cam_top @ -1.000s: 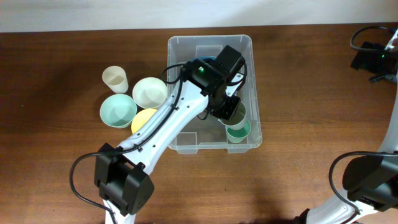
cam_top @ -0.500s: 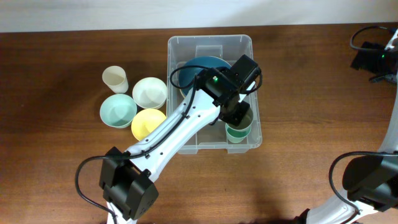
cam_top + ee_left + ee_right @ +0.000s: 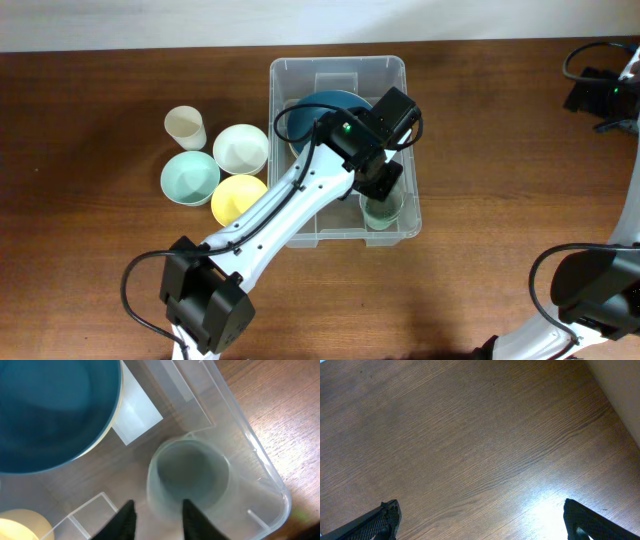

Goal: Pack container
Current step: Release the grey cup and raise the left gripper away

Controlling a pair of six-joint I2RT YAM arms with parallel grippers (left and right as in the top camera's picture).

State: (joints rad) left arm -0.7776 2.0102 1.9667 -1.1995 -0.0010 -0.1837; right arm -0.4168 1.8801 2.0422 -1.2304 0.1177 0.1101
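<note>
The clear container (image 3: 338, 63) stands at the table's middle; its wall (image 3: 260, 455) and white base label (image 3: 136, 414) show in the left wrist view. A blue bowl (image 3: 315, 108) (image 3: 50, 410) lies in its far half. A pale green cup (image 3: 383, 212) (image 3: 192, 472) stands upright in the front right corner and looks blurred. My left gripper (image 3: 381, 183) (image 3: 159, 521) hangs just over the cup's near rim, its fingers apart and gripping nothing. My right gripper (image 3: 482, 520) is wide open over bare wood, away from the container.
Left of the container stand a cream cup (image 3: 186, 127), a white bowl (image 3: 240, 147), a mint bowl (image 3: 189, 177) and a yellow bowl (image 3: 236, 197). The left arm crosses the container's front left part. The right arm (image 3: 600, 95) stays at the far right edge.
The left arm moved slightly right inside the container, over the front right corner. Its jaws then parted and let go of the green cup. The right arm has not moved.
</note>
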